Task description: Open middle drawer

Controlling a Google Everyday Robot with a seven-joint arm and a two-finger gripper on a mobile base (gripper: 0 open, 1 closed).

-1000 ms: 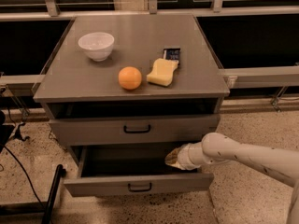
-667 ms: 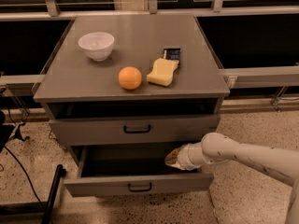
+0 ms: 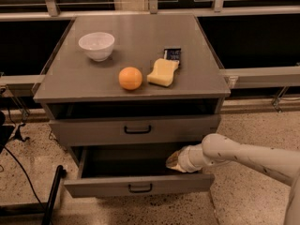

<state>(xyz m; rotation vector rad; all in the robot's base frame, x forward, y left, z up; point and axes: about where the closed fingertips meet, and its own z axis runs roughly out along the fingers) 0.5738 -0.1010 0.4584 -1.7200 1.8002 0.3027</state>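
Observation:
The grey cabinet point(image 3: 131, 81) shows two drawer fronts with small black bar handles. The lower one, the middle drawer point(image 3: 140, 185), is pulled well out, and its dark inside is visible. The drawer front above it point(image 3: 136, 129) sits nearly flush, with a dark gap under the countertop. My gripper point(image 3: 172, 161) is at the end of the white arm point(image 3: 243, 154), which comes in from the right. It sits low inside the open drawer at its right side, just behind the front panel. A third drawer is not visible.
On the countertop are a white bowl point(image 3: 97, 45), an orange point(image 3: 130, 78), a yellow sponge point(image 3: 163, 72) and a small dark packet point(image 3: 172, 54). A dark pole point(image 3: 52, 196) and cables stand at the lower left on the speckled floor. Rails run behind the cabinet.

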